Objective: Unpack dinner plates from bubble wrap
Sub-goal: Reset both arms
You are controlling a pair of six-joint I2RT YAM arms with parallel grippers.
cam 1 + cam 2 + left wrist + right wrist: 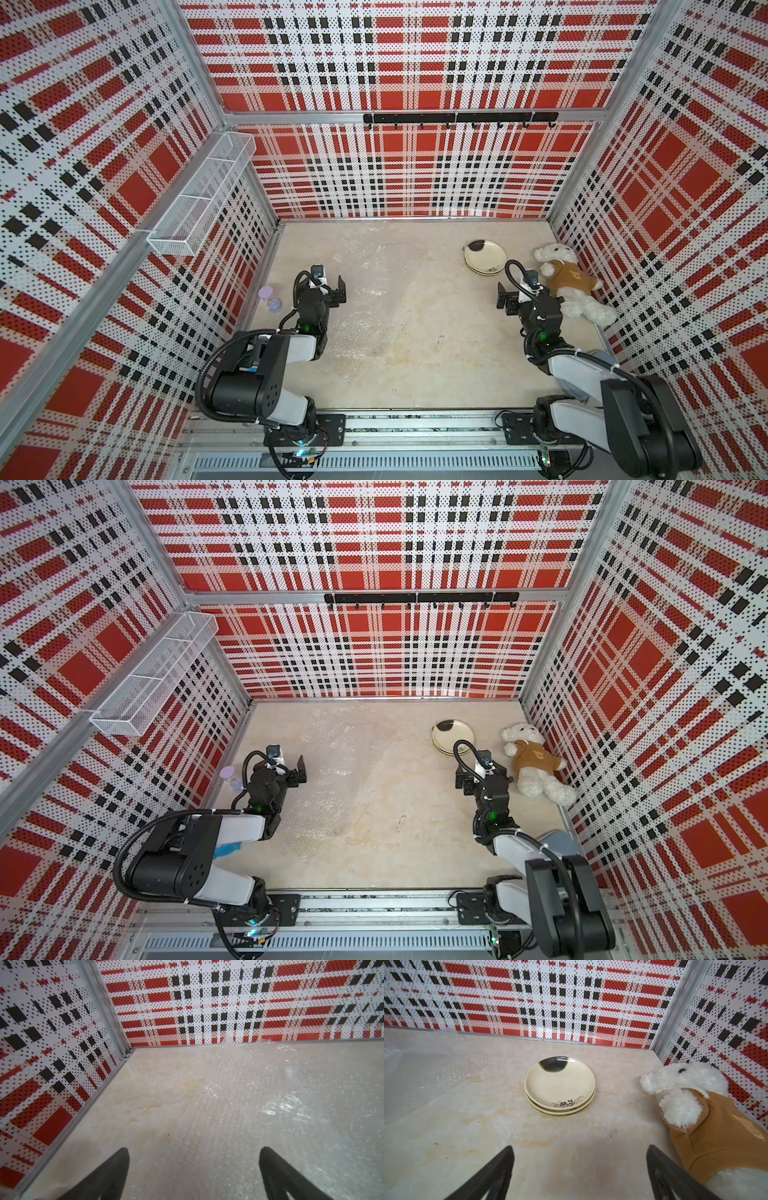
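Judging by how things lie, the unpacking looks all but finished. The dinner plates (pixel 560 1084) sit bare in a neat stack toward the far right of the tabletop (pixel 415 365), near the teddy bear (pixel 569 282). At least two show, and I cannot tell whether a third lies beneath them. No wrap clings to the stack.

The bubble wrap (pixel 239 1095) lies spread flat over the middle and left of the tabletop, well apart from the plates, with its far edge crumpled against the back wall. The left fingers (pixel 112 1172) are spread wide and empty above that sheet. The right fingers (pixel 495 1174) are likewise spread and empty, pointing toward the plates without touching them. A lilac hourglass (pixel 270 297) stands by the left wall.

No wrapped bundle shows anywhere, and the sheet looks too flat to hide a plate, so little or nothing seems left to do.
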